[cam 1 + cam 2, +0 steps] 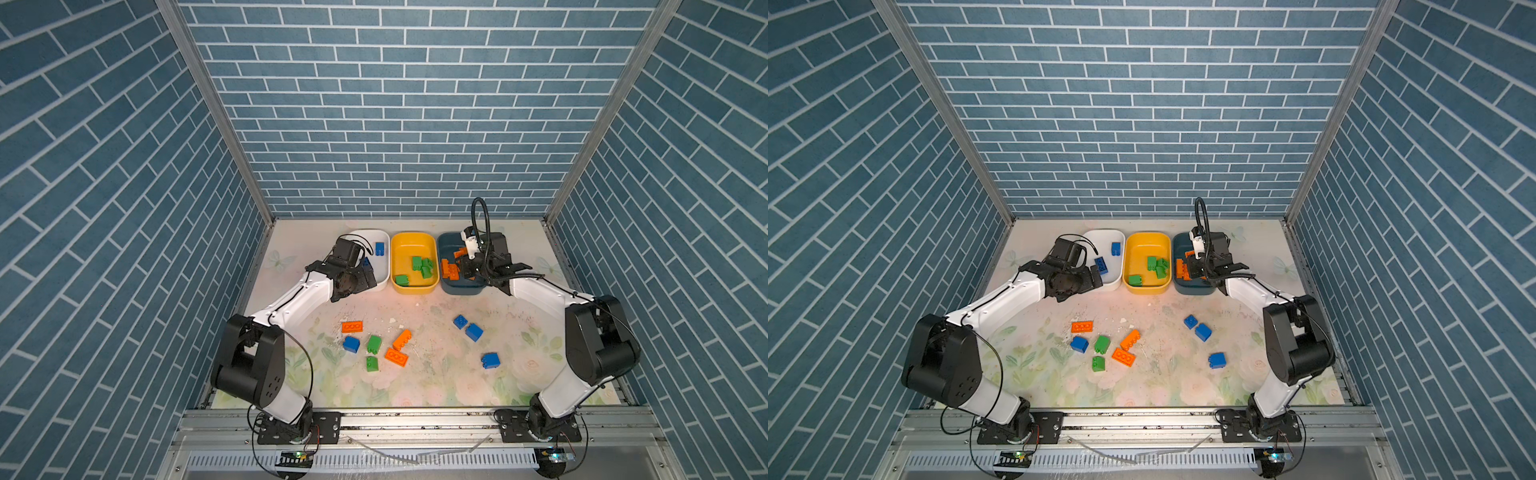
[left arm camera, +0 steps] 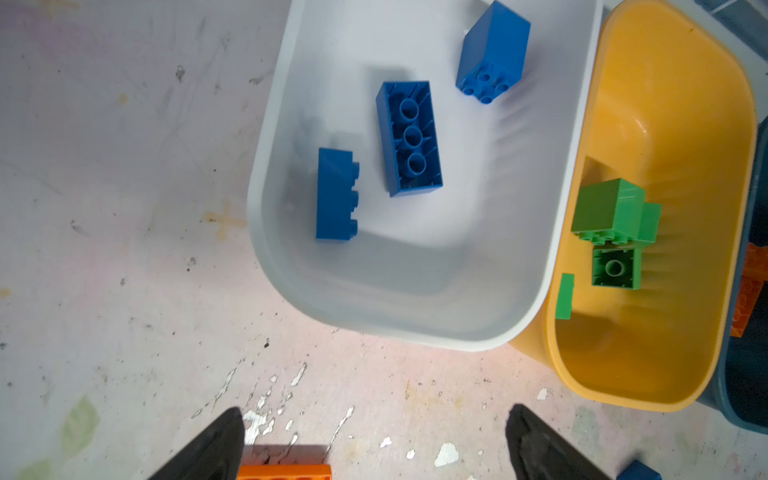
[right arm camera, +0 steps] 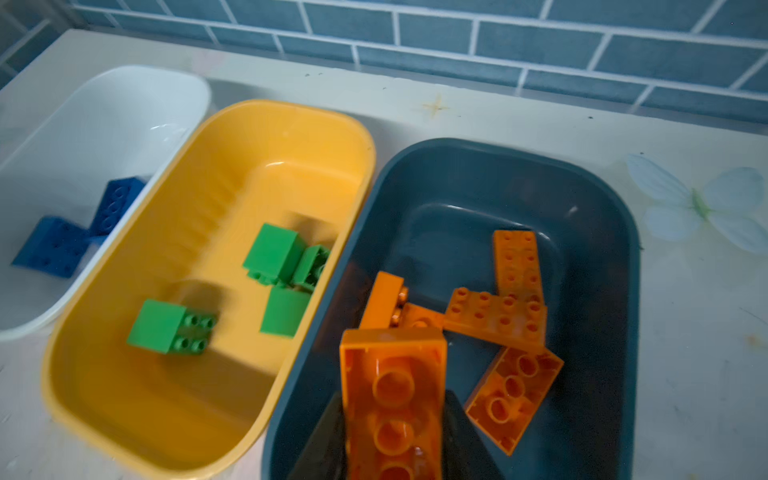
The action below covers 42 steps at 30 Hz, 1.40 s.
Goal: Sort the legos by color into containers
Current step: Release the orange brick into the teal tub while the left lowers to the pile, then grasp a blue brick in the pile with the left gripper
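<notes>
As left gripper [image 2: 374,415] gapes empty near white tub [image 2: 255,195], right gripper [image 3: 392,411] clamps orange brick [image 3: 392,370] over teal tub [image 3: 602,291] for colour-matched drop.

Back of table [image 1: 436,374] — three tubs in a row, rim against rim: left tub [image 1: 382,270], middle tub [image 1: 411,241], right tub [image 1: 446,245], with bricks [image 2: 409,137] in each. In front: six loose bricks [image 1: 374,343] clustered left of centre, three more bricks [image 1: 473,331] spread right. The right gripper [image 3: 392,415] hangs over right tub, held brick [image 3: 392,374] between its jaws; left gripper [image 2: 376,415] at left tub's near end.
</notes>
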Each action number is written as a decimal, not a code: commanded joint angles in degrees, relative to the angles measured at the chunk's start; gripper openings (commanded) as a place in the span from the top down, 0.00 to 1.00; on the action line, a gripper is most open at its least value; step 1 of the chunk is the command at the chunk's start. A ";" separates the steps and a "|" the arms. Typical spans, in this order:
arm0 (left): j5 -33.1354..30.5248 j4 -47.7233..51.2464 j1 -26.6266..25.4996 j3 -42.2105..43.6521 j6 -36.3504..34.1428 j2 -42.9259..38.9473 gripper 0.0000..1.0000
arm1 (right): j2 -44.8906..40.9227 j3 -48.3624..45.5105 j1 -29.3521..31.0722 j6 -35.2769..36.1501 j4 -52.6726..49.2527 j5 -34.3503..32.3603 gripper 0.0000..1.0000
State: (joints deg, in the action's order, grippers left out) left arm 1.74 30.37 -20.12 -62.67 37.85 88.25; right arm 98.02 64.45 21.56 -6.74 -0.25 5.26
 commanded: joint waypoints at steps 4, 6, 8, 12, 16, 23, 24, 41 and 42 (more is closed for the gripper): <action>-0.86 4.98 0.26 5.56 1.76 -4.71 0.01 | 5.52 8.49 -0.07 -4.50 -4.49 -5.16 0.68; -0.48 5.42 0.18 7.41 1.63 -6.00 0.01 | 6.50 9.98 -0.12 -4.51 -4.81 -5.58 0.65; 0.59 5.68 0.09 9.68 0.91 -7.49 0.01 | 6.84 11.16 -0.12 -5.06 -5.51 -6.49 0.54; 3.35 6.06 -0.14 13.94 -0.25 -10.04 0.01 | 6.01 11.77 -0.12 -6.14 -6.93 -7.44 0.30; 4.92 7.05 -1.22 17.65 1.25 -11.84 0.02 | 4.12 11.15 -0.13 -6.89 -7.95 -6.75 0.01; 4.39 7.85 -4.15 21.06 1.53 -11.55 0.10 | -0.90 5.12 -0.12 -9.25 -3.67 -8.68 0.01; 5.38 7.57 -4.19 20.97 0.12 -10.92 0.10 | -1.22 4.76 -0.12 -9.25 -3.54 -8.65 0.01; 0.23 12.42 -9.93 15.68 -11.74 -0.71 0.36 | -3.31 3.17 -0.12 -8.81 -4.67 -9.79 0.01; -0.09 12.56 -10.04 15.41 -11.76 -0.33 0.38 | -3.54 3.69 -0.12 -9.76 -5.77 -9.87 0.01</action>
State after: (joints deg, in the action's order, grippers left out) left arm 3.84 41.58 -29.36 -45.58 27.29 86.72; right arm 96.51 68.31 21.47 -13.74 -4.45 -3.22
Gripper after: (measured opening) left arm 0.631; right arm 0.992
